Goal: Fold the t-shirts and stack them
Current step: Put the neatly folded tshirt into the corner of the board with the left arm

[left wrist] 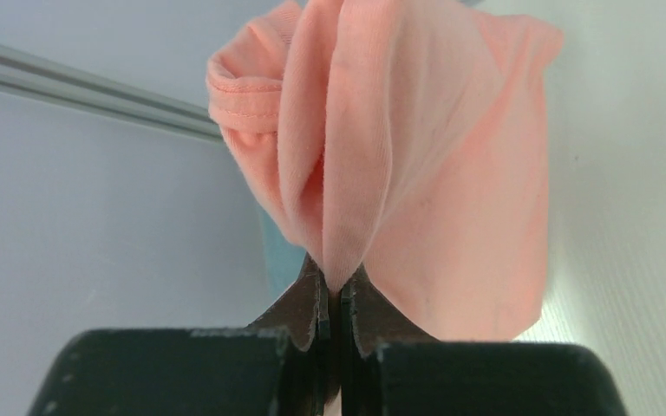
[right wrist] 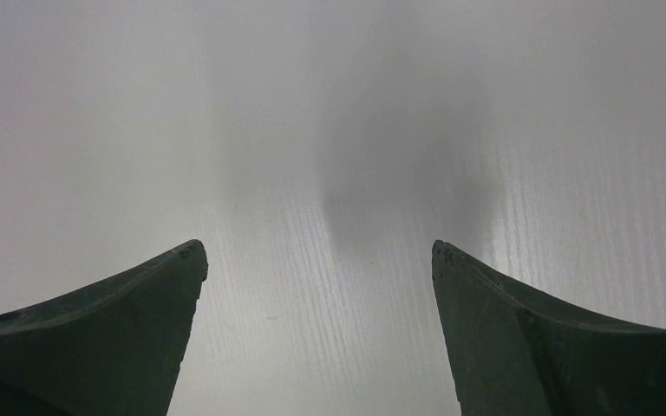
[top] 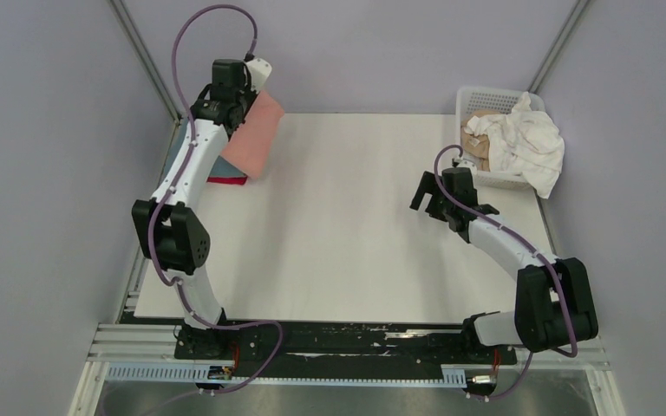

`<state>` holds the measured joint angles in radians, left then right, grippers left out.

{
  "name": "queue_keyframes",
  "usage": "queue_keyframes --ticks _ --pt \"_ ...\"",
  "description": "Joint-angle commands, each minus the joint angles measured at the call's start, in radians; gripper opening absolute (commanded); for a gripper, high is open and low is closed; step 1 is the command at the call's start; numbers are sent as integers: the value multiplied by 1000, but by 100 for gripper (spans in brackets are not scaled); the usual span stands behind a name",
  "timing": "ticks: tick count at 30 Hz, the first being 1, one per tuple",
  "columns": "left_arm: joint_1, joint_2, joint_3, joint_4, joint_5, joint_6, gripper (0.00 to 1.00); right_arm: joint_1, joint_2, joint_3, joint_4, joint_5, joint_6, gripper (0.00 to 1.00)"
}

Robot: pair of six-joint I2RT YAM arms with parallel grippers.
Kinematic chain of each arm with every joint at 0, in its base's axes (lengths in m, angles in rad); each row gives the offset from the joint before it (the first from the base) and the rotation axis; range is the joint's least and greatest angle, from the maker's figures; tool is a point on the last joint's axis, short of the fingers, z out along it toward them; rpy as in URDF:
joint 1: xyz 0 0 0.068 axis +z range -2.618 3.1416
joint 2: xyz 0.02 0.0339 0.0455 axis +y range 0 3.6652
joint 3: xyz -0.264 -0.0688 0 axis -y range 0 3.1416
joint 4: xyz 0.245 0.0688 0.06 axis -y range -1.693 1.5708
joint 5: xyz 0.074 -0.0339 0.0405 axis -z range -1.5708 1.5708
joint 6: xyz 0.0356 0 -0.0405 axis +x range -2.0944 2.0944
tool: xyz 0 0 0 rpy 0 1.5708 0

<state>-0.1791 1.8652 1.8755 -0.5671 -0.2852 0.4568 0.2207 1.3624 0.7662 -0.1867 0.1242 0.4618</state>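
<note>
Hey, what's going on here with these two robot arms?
They are folding and stacking t-shirts. The left gripper is shut on a bunched edge of a pink t-shirt and holds it up at the far left corner of the table, over a red shirt lying there. The right gripper is open and holds nothing, hanging over bare table. A white shirt and a tan shirt wait in the basket at the far right.
</note>
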Motion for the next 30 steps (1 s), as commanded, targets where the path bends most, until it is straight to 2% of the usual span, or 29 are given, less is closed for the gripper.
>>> queue_keyframes --ticks 1,8,14,22,30 --pt "-3 -95 67 39 66 -8 0 -5 -1 28 -3 37 24 100" --pt "15 -84 101 22 83 -33 0 -6 21 33 -10 34 32 100" --pt "79 -29 117 8 129 -89 0 -5 20 34 -15 53 35 100" --pt "170 122 146 10 228 -158 0 -4 28 39 -32 62 40 100" --pt "281 290 276 -43 271 -215 0 -5 32 40 -48 69 47 100"
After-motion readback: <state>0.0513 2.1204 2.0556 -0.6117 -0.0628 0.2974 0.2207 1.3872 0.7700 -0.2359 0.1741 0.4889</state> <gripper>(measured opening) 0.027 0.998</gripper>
